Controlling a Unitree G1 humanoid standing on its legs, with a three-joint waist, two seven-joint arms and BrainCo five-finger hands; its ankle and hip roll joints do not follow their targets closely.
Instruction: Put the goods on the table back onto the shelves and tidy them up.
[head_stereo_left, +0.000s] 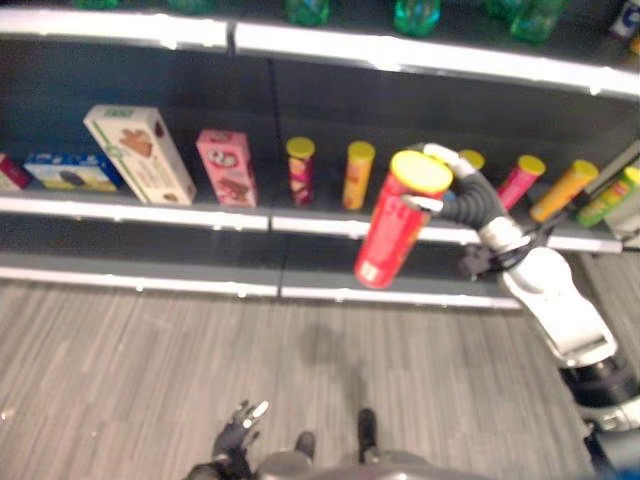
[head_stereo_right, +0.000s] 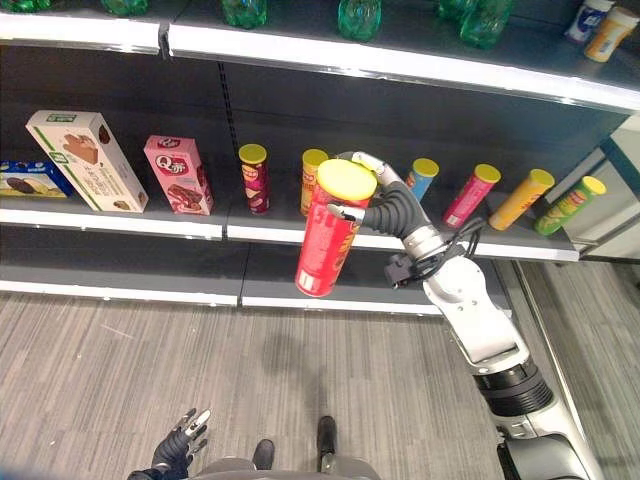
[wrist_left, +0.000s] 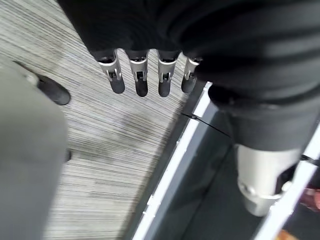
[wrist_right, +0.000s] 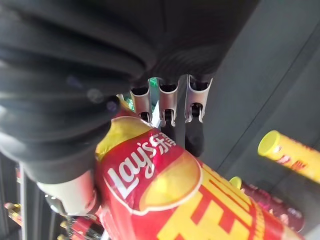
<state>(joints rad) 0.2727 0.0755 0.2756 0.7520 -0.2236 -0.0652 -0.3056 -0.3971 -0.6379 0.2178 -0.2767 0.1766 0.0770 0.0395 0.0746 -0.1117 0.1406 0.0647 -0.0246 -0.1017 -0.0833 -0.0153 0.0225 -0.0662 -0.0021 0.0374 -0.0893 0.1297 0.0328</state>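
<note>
The right hand (head_stereo_right: 385, 205) was curled round a red crisp can (head_stereo_right: 328, 232) near its yellow lid, holding it tilted in the air before the middle shelf (head_stereo_right: 150, 222). The left hand (head_stereo_right: 180, 443) hung low, fingers relaxed and empty. Gripped so high, the can could swing and knock over the standing cans (head_stereo_right: 254, 178).
</note>
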